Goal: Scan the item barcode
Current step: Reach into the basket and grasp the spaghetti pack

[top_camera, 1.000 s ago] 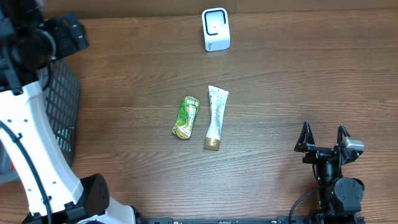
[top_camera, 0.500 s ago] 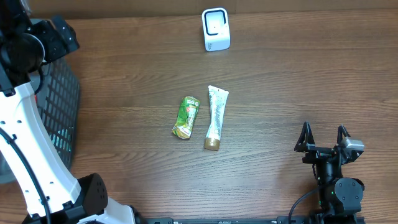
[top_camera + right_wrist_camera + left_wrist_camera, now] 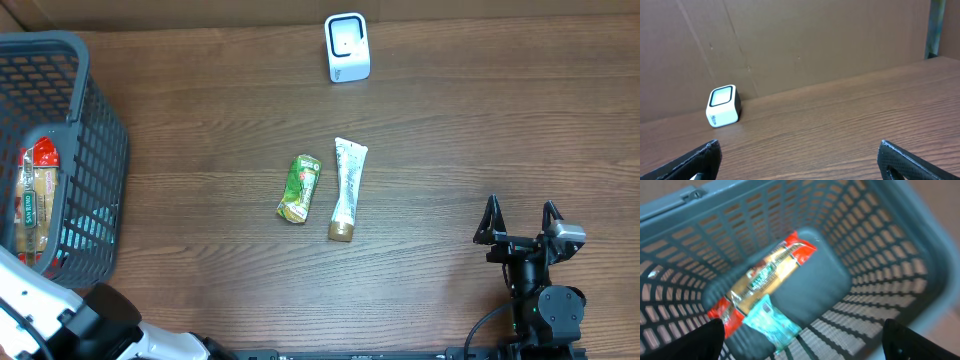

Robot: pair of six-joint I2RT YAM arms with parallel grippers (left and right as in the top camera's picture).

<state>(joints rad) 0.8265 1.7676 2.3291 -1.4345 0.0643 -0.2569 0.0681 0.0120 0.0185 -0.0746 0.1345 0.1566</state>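
The right gripper (image 3: 520, 215) had pointed black fingers (image 3: 491, 220) and a grey block (image 3: 565, 233); the left arm (image 3: 25, 300) was white with black joints

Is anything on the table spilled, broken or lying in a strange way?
Nothing stands out. The green packet and the tube lie flat side by side, apart, on the table; the scanner stands upright. No spill shows.
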